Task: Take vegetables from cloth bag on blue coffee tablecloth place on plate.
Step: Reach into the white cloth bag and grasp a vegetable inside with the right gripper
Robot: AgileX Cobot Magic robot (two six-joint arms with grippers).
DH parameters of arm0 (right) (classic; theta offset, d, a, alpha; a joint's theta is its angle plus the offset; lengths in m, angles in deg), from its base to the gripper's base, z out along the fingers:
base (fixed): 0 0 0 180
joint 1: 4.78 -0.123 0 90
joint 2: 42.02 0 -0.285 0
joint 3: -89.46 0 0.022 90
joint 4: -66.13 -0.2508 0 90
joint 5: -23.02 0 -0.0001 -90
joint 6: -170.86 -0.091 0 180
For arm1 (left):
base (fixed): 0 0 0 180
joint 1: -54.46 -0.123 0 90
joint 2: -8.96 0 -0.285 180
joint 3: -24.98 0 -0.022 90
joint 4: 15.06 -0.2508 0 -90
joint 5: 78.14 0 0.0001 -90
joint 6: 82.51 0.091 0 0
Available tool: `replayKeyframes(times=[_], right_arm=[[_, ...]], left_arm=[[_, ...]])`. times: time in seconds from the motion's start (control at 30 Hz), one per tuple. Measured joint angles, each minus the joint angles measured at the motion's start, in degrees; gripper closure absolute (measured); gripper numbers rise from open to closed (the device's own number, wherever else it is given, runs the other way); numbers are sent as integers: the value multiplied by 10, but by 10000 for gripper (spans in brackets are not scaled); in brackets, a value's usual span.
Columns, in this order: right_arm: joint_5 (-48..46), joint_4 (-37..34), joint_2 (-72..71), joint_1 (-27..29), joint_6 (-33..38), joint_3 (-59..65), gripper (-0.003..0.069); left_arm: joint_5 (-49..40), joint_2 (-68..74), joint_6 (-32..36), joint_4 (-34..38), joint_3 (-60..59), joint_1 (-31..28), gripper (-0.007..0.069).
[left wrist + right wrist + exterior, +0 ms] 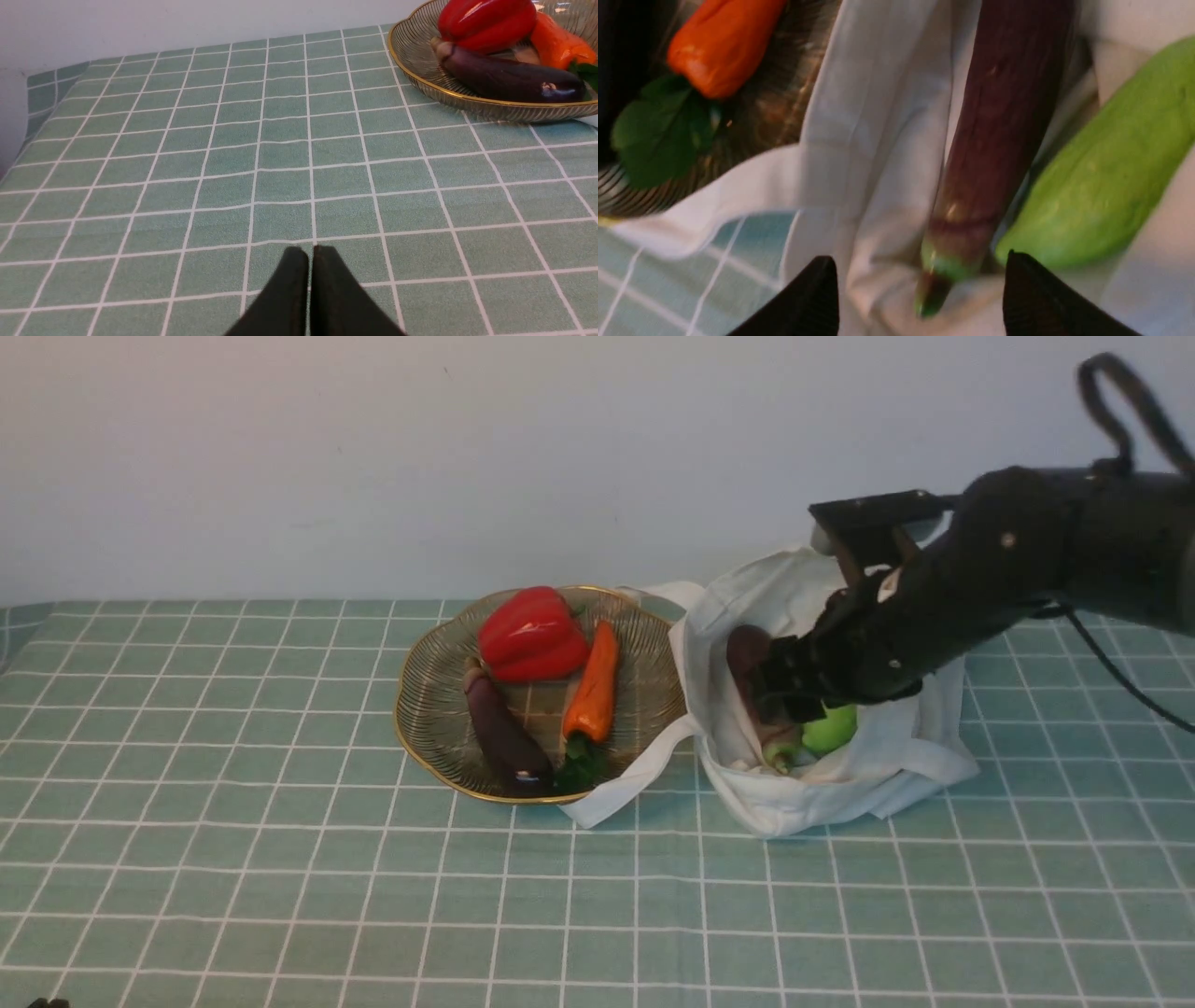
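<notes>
**Right arm (1008, 569) reaching into the cloth bag (840, 793).** The arm enters from the robot's right of the bag. Its forearm slopes down and to the left, across the bag's upper edge, and the wrist sits over the open mouth. The right gripper (773, 705) is inside the opening with its jaws spread wide and nothing held between them. In the right wrist view the two dark fingertips (808, 298) stand one on each side of the green stem end of the thick eggplant (999, 116), and neither touches it.

The eggplant lies lengthwise in the bag. The light-green vegetable (1101, 177) lies just beside it on the bag's right-hand side, and its rounded end is close to the eggplant's stem end near the bag's front lip. Both rest on the white fabric.

The bag sits slumped and open on the checked tablecloth (280, 877). One of its straps (625, 784) trails out to the left.

The gold-ribbed plate (420, 728) is just beside the bag on the robot's left, with its rim meeting that strap. It holds a red bell pepper (532, 635), an orange carrot (593, 686) and a slim dark eggplant (504, 733).

The left gripper (310, 254) has its fingers pressed together with nothing between them. It is low over bare cloth, well apart from the bag and on the far side of the plate from it.
</notes>
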Motion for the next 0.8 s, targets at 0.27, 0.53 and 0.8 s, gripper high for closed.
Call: replayKeyframes(times=[0.27,0.53,0.8], right_arm=[[25,53,99,0,-46,-67,218],[37,70,143,0,-89,-71,218],[11,78,139,0,-84,-75,333]], left_arm=[[0,0,0,0,0,0,629],[0,0,0,0,0,0,629],[0,0,0,0,0,0,629]])
